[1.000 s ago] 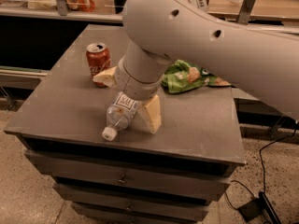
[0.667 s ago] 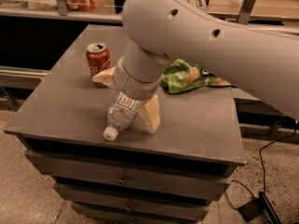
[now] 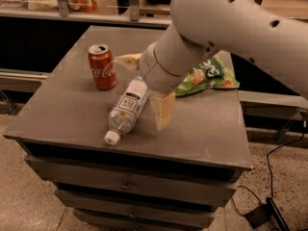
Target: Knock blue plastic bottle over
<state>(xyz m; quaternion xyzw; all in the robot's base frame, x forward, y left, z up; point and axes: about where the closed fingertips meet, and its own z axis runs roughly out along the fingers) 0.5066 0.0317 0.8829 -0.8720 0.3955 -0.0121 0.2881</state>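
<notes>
The blue plastic bottle (image 3: 126,109), clear with a white cap and a white-and-dark label, lies on its side on the grey cabinet top (image 3: 67,114), cap pointing to the front left. My gripper (image 3: 145,86) hangs over the bottle's base end. It is open, with one pale finger (image 3: 162,110) to the right of the bottle and the other (image 3: 127,61) behind it. It holds nothing. The thick white arm comes in from the upper right.
A red Coca-Cola can (image 3: 102,66) stands upright just left of and behind the bottle. A green snack bag (image 3: 208,75) lies at the back right, partly under the arm. A black cable (image 3: 274,177) runs across the floor at the right.
The arm has drawn back a little to the right and up, so more of the snack bag shows. The bottle lies on its side as before.
</notes>
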